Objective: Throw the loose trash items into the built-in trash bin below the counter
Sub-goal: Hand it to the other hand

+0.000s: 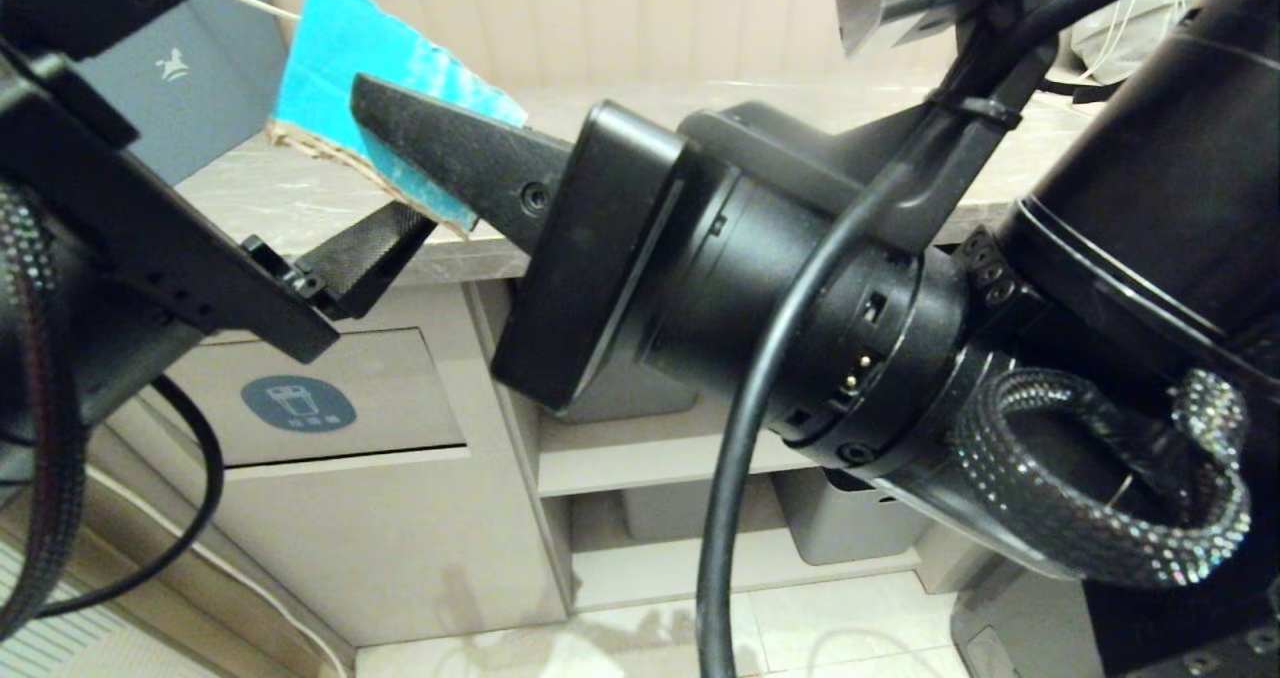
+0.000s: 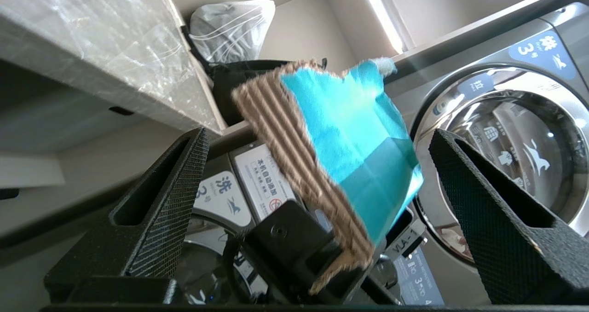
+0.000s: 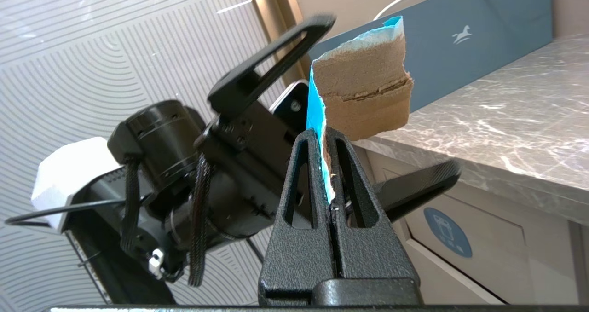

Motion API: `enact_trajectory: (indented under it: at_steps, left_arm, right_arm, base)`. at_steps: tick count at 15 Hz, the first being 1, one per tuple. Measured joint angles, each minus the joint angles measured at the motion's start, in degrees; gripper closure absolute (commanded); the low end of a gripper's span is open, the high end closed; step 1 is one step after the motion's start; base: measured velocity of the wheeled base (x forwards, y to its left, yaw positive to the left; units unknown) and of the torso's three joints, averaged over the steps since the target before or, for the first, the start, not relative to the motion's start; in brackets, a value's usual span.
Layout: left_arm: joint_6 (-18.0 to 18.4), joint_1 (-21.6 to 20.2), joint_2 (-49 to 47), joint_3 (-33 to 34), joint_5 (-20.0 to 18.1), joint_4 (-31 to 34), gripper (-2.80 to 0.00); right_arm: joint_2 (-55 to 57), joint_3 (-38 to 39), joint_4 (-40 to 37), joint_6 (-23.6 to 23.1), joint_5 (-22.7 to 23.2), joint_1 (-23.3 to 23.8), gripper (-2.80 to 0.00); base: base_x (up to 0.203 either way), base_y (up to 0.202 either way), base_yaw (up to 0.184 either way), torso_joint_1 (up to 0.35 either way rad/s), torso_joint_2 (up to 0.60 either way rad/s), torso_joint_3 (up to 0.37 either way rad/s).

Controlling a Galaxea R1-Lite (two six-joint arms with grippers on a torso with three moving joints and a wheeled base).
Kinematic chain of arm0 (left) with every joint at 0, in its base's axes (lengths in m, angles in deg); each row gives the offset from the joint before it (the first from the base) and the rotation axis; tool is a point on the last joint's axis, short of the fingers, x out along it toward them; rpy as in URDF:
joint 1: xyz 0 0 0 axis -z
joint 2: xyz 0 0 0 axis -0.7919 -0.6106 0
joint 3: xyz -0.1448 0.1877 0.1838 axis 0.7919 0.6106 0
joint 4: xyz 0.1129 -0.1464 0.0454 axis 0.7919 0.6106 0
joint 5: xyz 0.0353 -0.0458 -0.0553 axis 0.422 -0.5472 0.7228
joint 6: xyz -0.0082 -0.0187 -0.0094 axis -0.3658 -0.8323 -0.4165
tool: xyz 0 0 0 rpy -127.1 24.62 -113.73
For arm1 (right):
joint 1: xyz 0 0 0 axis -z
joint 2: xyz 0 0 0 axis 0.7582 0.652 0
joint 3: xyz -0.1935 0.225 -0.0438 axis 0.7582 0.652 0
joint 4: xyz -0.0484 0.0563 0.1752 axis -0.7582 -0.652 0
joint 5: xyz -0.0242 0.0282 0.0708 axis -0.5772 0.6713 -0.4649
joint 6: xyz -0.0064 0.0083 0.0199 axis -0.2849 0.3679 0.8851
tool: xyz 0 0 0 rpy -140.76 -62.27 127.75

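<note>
The right claw was clamped tight on a torn turquoise-faced cardboard scrap, its two fingers pressed together on the scrap's lower edge so that the piece stood up out of them, turquoise face to one side and plain brown corrugated back to the other. The scrap was held in the air just off the front edge of the desk, the grey marble-patterned slab with white veining, and above the level of its top. The left claw stood spread wide just beside the scrap, one finger on each side of it with clear gaps, touching nothing; in the head view one of its fingers lay level with the desk's thick front edge. Below the desk, and directly under the left claw, sat the built-in trash bin, a beige cabinet front whose rectangular flap was shut and bore a round blue sticker with a white bin icon. Further along under the desk, open shelves held grey plastic bins. A blue-grey box with a small white horse mark stood on the desk behind the scrap
</note>
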Motion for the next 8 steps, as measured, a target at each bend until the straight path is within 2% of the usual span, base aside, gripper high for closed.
enact_trajectory:
  at_steps: [4,8]
  left_arm:
    - [0.0,0.0,-0.4,-2.5,0.1,-0.5,-2.8]
    - [-0.2,0.0,-0.1,-2.3,0.2,-2.7,-2.8]
  right_arm:
    - [0.0,1.0,0.1,-0.9,0.0,-0.5,0.0]
    - [0.0,1.5,0.2,-1.1,-0.1,-0.6,0.0]
  base:
    - [0.0,0.0,0.0,0.0,0.0,0.0]
    - [0.0,0.0,0.0,0.0,0.0,0.0]
